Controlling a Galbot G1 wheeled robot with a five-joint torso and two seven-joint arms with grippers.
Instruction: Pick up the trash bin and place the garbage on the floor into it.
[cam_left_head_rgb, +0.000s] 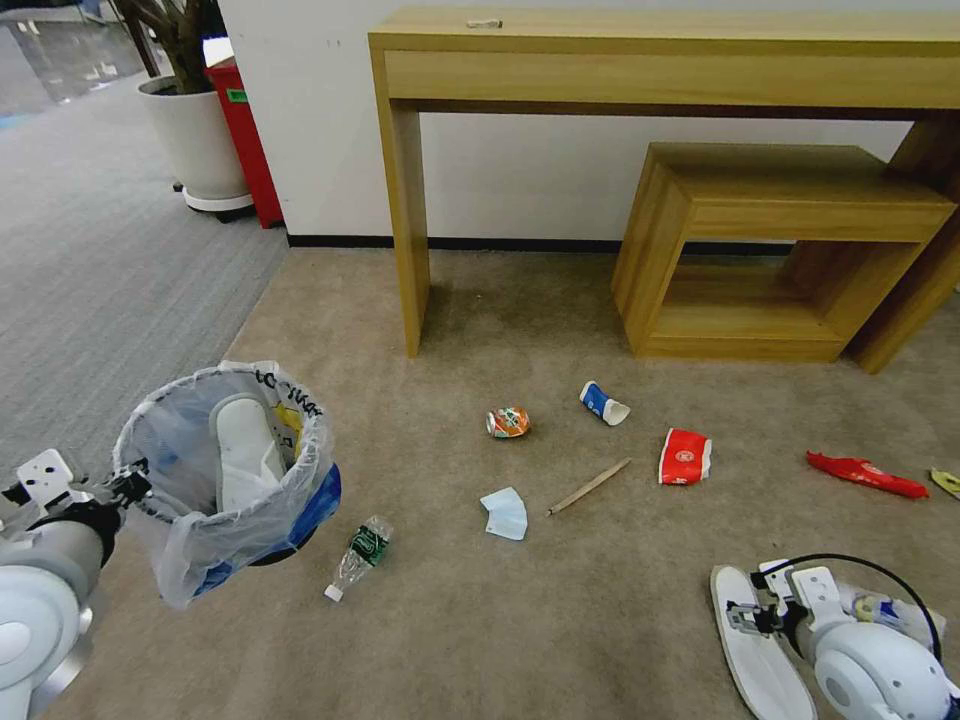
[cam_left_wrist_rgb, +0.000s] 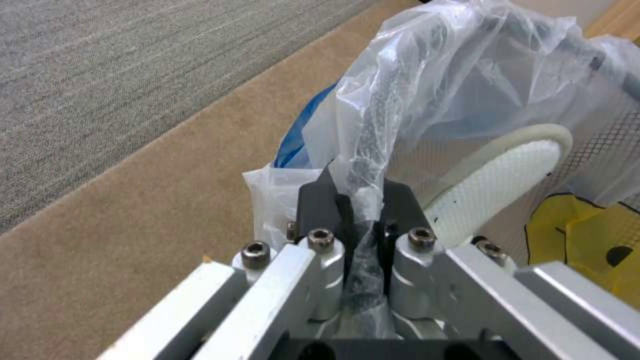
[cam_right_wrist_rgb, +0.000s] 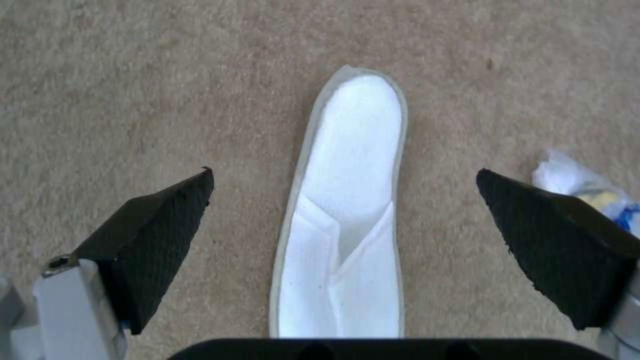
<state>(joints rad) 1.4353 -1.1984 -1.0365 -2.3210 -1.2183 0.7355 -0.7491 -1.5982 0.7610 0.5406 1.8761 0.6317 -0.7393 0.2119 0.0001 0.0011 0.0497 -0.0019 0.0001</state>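
Note:
My left gripper (cam_left_head_rgb: 130, 487) (cam_left_wrist_rgb: 363, 200) is shut on the bag-covered rim of the trash bin (cam_left_head_rgb: 180, 440), holding it off the floor at the left. Inside lie a white slipper (cam_left_head_rgb: 245, 450) (cam_left_wrist_rgb: 507, 175) and a yellow wrapper (cam_left_wrist_rgb: 580, 235). My right gripper (cam_left_head_rgb: 745, 615) (cam_right_wrist_rgb: 343, 172) hangs open just above a second white slipper (cam_left_head_rgb: 745, 655) (cam_right_wrist_rgb: 353, 200) on the carpet. Scattered garbage: a crushed bottle (cam_left_head_rgb: 360, 555), blue mask (cam_left_head_rgb: 504, 513), wooden stick (cam_left_head_rgb: 589, 486), crushed can (cam_left_head_rgb: 508, 422), blue cup (cam_left_head_rgb: 604, 403), red cup (cam_left_head_rgb: 685, 457), red wrapper (cam_left_head_rgb: 866, 474), and white wrapper (cam_right_wrist_rgb: 580, 185).
A tall wooden desk (cam_left_head_rgb: 410, 200) and a low wooden shelf (cam_left_head_rgb: 780, 250) stand against the far wall. A white plant pot (cam_left_head_rgb: 195, 140) and a red box (cam_left_head_rgb: 245, 140) sit at the back left. Grey carpet (cam_left_head_rgb: 100, 280) borders the beige floor on the left.

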